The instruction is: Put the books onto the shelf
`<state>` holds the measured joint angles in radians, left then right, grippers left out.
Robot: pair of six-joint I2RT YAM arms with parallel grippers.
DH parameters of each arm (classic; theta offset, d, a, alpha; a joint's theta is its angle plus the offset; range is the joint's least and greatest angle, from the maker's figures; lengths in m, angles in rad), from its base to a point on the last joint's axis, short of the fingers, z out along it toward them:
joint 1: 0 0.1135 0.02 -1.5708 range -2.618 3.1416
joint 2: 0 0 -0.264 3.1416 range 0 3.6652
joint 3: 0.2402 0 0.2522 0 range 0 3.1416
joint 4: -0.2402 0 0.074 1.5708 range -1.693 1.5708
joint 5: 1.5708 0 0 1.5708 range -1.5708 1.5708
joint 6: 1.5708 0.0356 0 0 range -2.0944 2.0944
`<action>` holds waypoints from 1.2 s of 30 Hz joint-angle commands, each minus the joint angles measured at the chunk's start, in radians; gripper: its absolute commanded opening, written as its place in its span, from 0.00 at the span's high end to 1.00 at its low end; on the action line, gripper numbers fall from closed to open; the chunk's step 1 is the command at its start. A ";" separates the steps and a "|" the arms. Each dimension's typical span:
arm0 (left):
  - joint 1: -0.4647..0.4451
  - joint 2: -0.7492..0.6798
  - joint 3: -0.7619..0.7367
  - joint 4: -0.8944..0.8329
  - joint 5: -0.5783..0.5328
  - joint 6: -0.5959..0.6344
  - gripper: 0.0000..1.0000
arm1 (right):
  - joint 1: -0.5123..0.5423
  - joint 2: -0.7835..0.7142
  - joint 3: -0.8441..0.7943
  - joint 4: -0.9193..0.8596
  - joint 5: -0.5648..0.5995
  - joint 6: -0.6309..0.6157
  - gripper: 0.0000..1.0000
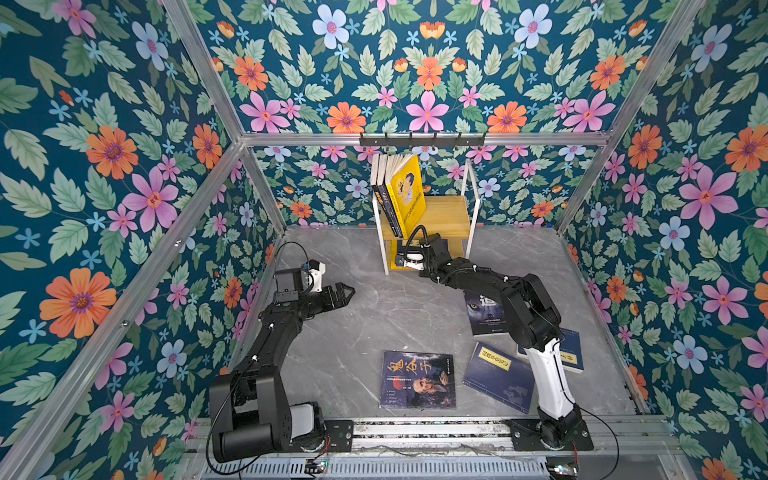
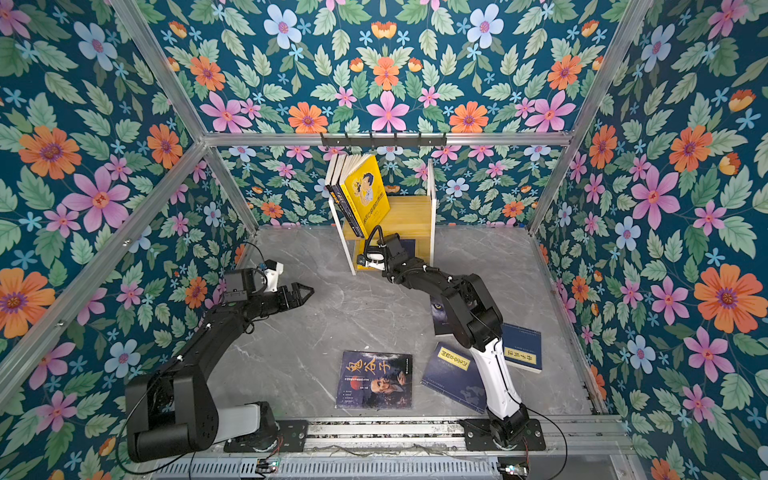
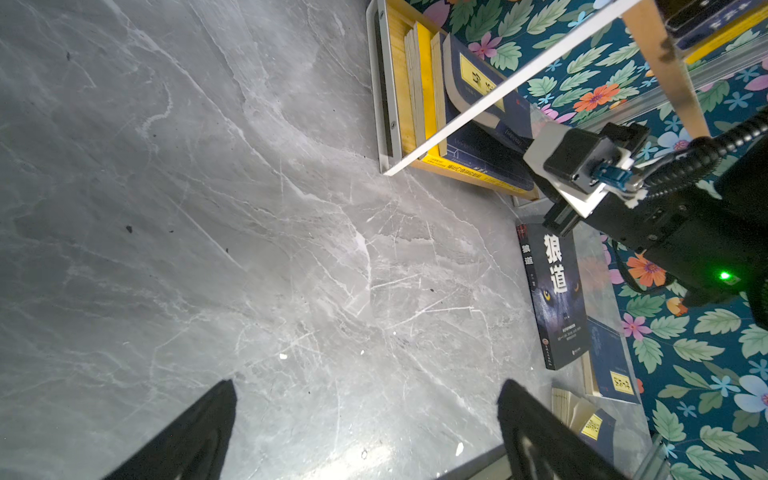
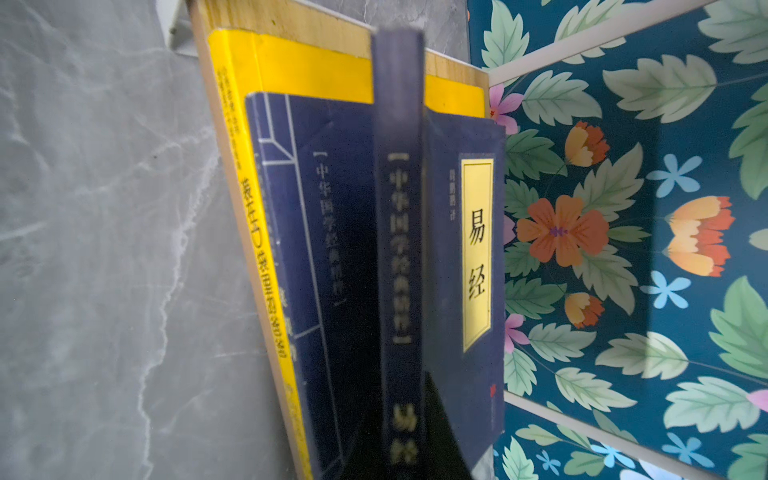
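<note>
Both top views place the shelf (image 1: pixel 446 214) against the back wall, its upper board carrying a leaning row of books (image 1: pixel 399 191). We see the right gripper (image 4: pixel 401 428) reaching into the lower tier, clenched on a navy book (image 4: pixel 399 208). This book is held on edge with its spine facing the wrist camera, above a yellow book (image 4: pixel 316 66) and a flat navy book (image 4: pixel 332 208) lying there. The left gripper (image 1: pixel 343 293) hangs released over the table (image 1: pixel 374 332), holding nothing. Four books lie on the table: the old-man cover (image 1: pixel 417 380), the wolf-eye cover (image 1: pixel 484 316) and two navy volumes (image 1: pixel 498 376) beside the right arm. We judge the task past halfway: this placement is unfinished, and four pickups remain.
</note>
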<state>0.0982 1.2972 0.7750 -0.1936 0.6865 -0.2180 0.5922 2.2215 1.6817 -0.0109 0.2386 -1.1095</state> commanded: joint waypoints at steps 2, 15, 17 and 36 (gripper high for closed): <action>0.001 0.000 -0.002 -0.002 0.001 0.011 0.00 | 0.004 0.002 0.007 -0.012 -0.050 -0.003 0.86; 0.002 -0.002 -0.004 0.001 0.002 0.010 0.00 | 0.004 0.000 0.004 -0.021 -0.052 -0.001 0.82; 0.001 -0.003 -0.004 0.000 0.002 0.009 0.00 | 0.004 -0.004 0.004 -0.022 -0.052 0.002 0.74; 0.001 -0.001 -0.003 0.008 0.007 0.001 0.00 | 0.008 -0.191 -0.096 -0.199 -0.199 0.069 0.33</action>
<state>0.0982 1.2972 0.7708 -0.1936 0.6868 -0.2146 0.6106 2.0380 1.5772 -0.1211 0.1066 -1.0801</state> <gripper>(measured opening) 0.996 0.673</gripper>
